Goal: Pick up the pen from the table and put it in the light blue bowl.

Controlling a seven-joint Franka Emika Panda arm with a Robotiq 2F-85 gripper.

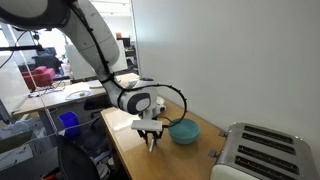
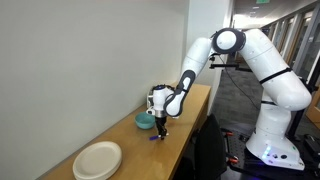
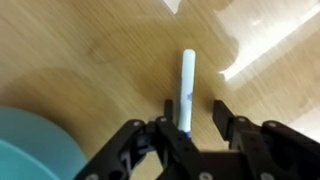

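The pen [image 3: 187,75], white with a dark lower end, lies on the light brown wooden table [image 3: 90,50]. My gripper [image 3: 194,108] is open and low over it, one finger on each side of the pen's near end; the pen sits closer to the left finger. The light blue bowl [image 3: 25,145] is at the lower left of the wrist view, close beside the gripper. In both exterior views the gripper [image 1: 152,143] [image 2: 160,135] points down at the table next to the bowl [image 1: 184,130] [image 2: 146,121]. The pen is small but visible there.
A silver toaster [image 1: 262,152] stands at the near end of the table. A flat white dish [image 2: 97,160] lies on the table beyond the bowl. A wall runs along one side of the table; the other side is the table's open edge.
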